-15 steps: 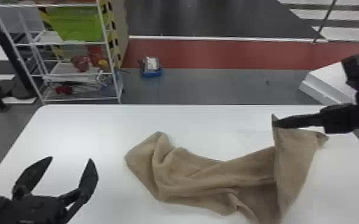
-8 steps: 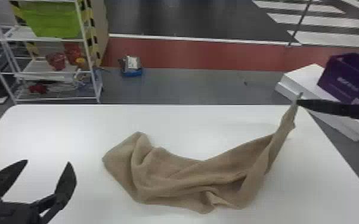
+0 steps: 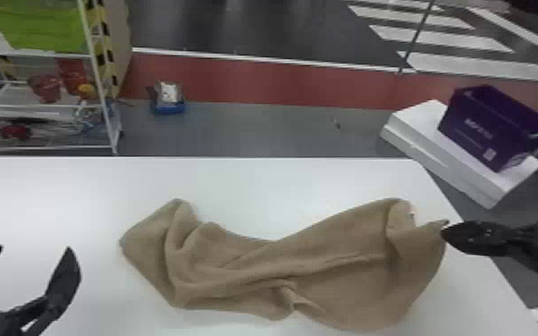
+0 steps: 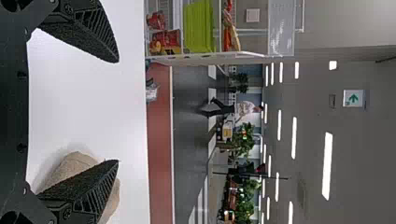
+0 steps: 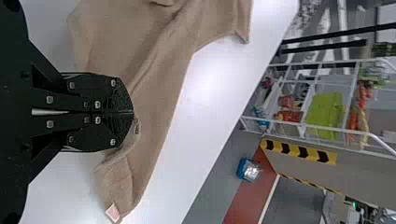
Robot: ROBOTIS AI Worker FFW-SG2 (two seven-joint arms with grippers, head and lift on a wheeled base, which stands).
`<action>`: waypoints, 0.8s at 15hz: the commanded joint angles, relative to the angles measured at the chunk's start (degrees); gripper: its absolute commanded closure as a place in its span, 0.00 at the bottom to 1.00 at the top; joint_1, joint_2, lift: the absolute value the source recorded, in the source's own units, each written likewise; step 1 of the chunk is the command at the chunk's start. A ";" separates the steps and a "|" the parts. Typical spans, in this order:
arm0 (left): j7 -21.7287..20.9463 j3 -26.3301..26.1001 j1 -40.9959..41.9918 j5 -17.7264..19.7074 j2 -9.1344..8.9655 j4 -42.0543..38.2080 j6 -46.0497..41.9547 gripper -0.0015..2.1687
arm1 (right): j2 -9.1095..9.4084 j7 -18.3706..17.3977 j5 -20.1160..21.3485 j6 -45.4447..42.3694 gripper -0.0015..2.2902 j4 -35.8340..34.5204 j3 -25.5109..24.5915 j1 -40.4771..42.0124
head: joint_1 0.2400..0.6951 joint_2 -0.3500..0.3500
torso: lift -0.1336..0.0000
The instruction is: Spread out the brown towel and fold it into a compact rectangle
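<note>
Loosely bunched, the brown towel (image 3: 326, 254) lies across the lower middle of the head view on the white table (image 3: 254, 192). At its right end, the right gripper (image 3: 445, 233) clenches its edge; at lower left, the left gripper (image 3: 35, 248) has its fingers spread wide.
</note>
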 commanded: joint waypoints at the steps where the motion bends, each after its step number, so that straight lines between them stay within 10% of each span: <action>1: -0.21 0.18 -0.40 0.52 -0.15 0.65 0.00 0.06 | -3.33 0.00 4.95 -3.86 0.57 5.98 0.97 0.75 | 1.00 0.17 | 0.07; 3: -0.38 0.27 -0.31 0.52 -0.15 0.65 0.00 0.06 | -5.36 0.19 9.52 -8.95 0.55 10.02 1.41 0.75 | 1.00 0.10 | 0.07; 6: -0.47 0.45 -0.31 0.52 -0.15 0.03 0.18 0.06 | -5.79 0.19 12.24 -22.31 0.02 10.72 0.35 4.62 | 1.00 0.03 | 0.07; 12: -0.38 0.36 0.39 0.43 -0.15 -1.11 0.35 0.06 | -5.97 0.19 6.00 -46.92 0.04 7.47 -8.35 7.69 | 1.00 0.04 | 0.07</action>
